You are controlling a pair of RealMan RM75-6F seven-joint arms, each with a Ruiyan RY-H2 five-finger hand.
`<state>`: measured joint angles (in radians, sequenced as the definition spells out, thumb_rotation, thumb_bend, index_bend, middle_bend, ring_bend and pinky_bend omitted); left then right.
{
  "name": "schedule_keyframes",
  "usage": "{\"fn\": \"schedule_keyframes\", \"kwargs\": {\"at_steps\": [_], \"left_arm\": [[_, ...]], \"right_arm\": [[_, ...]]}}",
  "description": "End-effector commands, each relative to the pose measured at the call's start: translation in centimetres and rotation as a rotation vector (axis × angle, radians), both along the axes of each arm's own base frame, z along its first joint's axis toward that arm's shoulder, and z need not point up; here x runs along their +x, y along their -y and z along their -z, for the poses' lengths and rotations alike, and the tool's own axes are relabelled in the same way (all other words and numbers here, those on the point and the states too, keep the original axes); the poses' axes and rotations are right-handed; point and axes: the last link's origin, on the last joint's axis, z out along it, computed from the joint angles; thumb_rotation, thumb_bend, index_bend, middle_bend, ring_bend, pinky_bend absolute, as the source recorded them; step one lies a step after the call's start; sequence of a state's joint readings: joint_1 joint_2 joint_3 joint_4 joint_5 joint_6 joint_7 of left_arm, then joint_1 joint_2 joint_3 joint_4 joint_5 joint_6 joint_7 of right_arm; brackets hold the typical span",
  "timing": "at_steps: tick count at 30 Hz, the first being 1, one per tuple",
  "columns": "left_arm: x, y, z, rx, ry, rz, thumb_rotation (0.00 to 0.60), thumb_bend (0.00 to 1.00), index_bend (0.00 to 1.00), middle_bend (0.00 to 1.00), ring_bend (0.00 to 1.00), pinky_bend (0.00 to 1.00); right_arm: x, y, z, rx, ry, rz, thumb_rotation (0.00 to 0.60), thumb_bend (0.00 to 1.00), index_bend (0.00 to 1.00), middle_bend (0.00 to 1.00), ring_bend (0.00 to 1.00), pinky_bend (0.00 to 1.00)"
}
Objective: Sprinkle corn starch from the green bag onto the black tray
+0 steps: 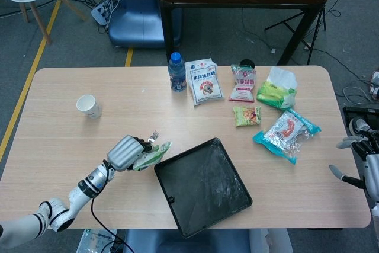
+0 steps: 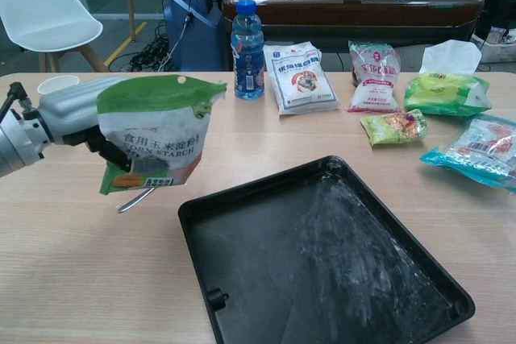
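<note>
Even, bright indoor light from overhead; shadows stay soft, both views are sharp, and faint glare shows on the black tray (image 2: 347, 263).

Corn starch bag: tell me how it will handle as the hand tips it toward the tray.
The corn starch bag, held by the left hand, looks soft: its torn green top curls, so it will probably flop and sag. Powder streaks on the black tray suggest loose contents that may shift suddenly.

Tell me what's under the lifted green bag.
Under the green bag, held up by the left hand, a fork lies on the table. Its tines are hidden behind the bag in the chest view.
</note>
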<state>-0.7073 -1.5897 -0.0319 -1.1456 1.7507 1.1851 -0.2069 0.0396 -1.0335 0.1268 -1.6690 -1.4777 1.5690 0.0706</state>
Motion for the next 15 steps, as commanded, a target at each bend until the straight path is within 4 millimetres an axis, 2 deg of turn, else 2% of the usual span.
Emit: {"fn": "schedule_keyframes", "kwargs": {"at_steps": [1, 7, 15], "left_arm": [[2.9, 0.9, 0.5, 0.011, -0.162, 0.179, 0.6, 0.3, 0.53, 0.63, 0.62, 0.68], [4.6, 2.1, 2.5, 0.057, -0.368, 0.329, 0.6, 0.31, 0.51, 0.63, 0.62, 0.68], [4.9, 2.4, 4.0, 0.173, -0.655, 0.474, 0.6, 0.33, 0.46, 0.64, 0.62, 0.68]], "right_arm": [[0.0, -0.1, 0.1, 0.001, 0.002, -0.001, 0.6, 0.08, 0.42, 0.35, 0.17, 0.18], [-0.1, -0.3, 0.0, -0.004, 0.004, -0.006, 0.6, 0.08, 0.42, 0.35, 0.17, 0.18], [-0.3, -0.6, -0.1, -0.01, 0.01, -0.004, 0.6, 0.08, 0.42, 0.35, 0.17, 0.18]]}}
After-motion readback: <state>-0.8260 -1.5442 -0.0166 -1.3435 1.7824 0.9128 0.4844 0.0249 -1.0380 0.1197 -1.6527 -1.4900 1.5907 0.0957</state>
